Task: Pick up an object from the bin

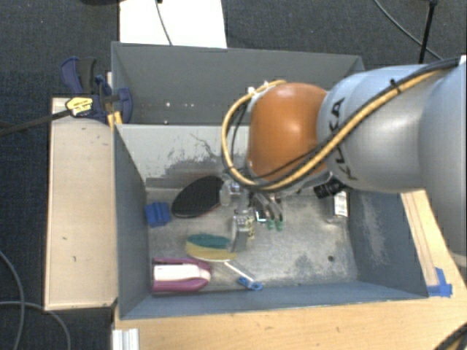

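My gripper (245,223) hangs under the orange wrist cover, low in the middle of the bin. Its tip is just above the right end of a yellow and teal oblong pad (209,247) lying on the bin floor. A black oval object (197,196) lies to the gripper's left, near the back wall. A thin white stick with a blue tip (241,274) lies in front of the gripper. Small green bits (275,225) sit just right of the gripper.
A small blue block (157,214) rests by the left wall. A purple and white object (179,275) lies in the front left corner. A black and white item (337,200) sits at the right, partly under the arm, which covers the bin's back right.
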`<state>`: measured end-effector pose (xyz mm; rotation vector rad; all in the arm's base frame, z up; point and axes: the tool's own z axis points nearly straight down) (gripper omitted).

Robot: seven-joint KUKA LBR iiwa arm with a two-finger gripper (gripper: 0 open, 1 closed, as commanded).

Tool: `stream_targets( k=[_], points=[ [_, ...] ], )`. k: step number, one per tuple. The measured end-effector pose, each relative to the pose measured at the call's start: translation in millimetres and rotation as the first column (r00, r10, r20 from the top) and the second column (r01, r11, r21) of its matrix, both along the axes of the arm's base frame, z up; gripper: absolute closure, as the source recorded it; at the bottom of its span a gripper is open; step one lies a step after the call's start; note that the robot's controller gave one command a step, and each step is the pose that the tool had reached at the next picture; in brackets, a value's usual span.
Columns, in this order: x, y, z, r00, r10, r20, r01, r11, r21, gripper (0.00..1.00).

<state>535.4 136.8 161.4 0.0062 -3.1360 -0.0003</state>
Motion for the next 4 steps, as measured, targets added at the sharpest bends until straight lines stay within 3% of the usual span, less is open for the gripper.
stream_targets(
  k=[1, 2, 3, 4],
  points=[
    [-55.4, 64, -91, 0.999, 0.033, 0.019, -0.033, 0.999, 0.003, 0.00],
    [-53.8, 20, -60, 0.996, -0.091, 0.011, 0.091, 0.996, 0.001, 0.00],
    [-52.1, 20, -59, 0.953, -0.304, 0.010, 0.304, 0.953, 0.003, 0.00],
    [-50.3, 14, -90, 0.866, -0.500, 0.003, 0.500, 0.866, 0.001, 0.00]
  ],
)
